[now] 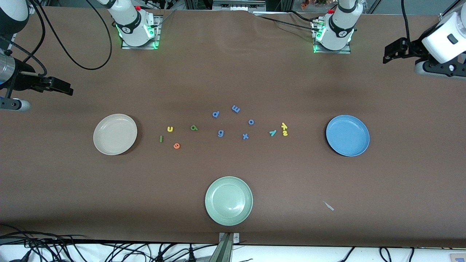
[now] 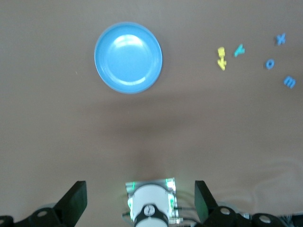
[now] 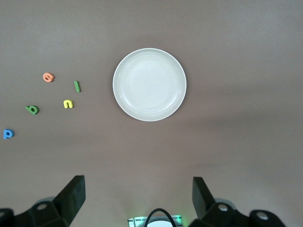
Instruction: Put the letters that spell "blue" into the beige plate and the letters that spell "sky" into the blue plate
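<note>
Only the front view takes in the pale green plate [image 1: 228,200] near the tabletop's [image 1: 233,72] front-camera edge, and all the letters in a loose band between the beige plate [image 1: 115,134] and blue plate [image 1: 347,135]. Green "b" [image 1: 194,127], "l" [image 1: 161,138], "u" [image 1: 170,128] and "e" [image 1: 176,146] lie near the beige plate; "s" [image 1: 284,133], "k" [image 1: 284,126] and "y" [image 1: 272,133] toward the blue plate, blue letters [image 1: 235,108] between. The left gripper [image 2: 140,201] and right gripper [image 3: 138,196] wait high at the tabletop's ends, jaws apart, holding nothing.
</note>
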You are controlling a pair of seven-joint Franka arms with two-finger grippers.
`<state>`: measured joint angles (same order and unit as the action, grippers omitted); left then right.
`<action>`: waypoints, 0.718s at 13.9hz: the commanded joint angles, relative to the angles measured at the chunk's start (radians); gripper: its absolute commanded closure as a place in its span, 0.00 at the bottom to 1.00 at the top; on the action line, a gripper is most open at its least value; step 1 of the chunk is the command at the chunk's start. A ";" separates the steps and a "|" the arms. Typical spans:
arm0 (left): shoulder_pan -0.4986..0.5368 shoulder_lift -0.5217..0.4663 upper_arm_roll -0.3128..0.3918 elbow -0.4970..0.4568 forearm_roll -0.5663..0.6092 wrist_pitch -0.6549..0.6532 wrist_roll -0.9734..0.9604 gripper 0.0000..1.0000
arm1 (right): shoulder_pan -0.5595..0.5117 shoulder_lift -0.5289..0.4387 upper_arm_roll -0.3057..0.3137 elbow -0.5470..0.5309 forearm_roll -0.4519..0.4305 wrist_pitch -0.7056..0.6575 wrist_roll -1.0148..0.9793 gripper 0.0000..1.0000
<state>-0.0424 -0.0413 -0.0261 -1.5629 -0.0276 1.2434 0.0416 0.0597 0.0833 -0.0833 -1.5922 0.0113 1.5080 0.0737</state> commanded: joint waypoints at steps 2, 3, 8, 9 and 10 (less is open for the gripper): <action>-0.008 0.034 0.002 0.032 -0.024 -0.061 -0.014 0.00 | 0.002 0.001 -0.001 0.023 0.003 -0.017 0.000 0.00; -0.011 0.038 0.002 0.032 -0.025 -0.058 -0.012 0.00 | 0.002 0.001 -0.001 0.023 0.003 -0.017 0.000 0.00; -0.011 0.057 0.002 0.058 -0.023 -0.055 -0.003 0.00 | 0.002 0.001 -0.001 0.023 0.003 -0.017 0.000 0.00; -0.011 0.055 0.000 0.067 -0.021 -0.061 -0.008 0.00 | 0.002 0.001 -0.001 0.023 0.003 -0.015 -0.002 0.00; -0.010 0.054 -0.003 0.069 -0.020 -0.061 0.000 0.00 | 0.002 0.001 -0.001 0.023 0.001 -0.017 -0.002 0.00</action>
<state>-0.0522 -0.0003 -0.0284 -1.5477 -0.0277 1.2085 0.0416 0.0597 0.0833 -0.0833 -1.5870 0.0113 1.5074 0.0737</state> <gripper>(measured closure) 0.000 0.000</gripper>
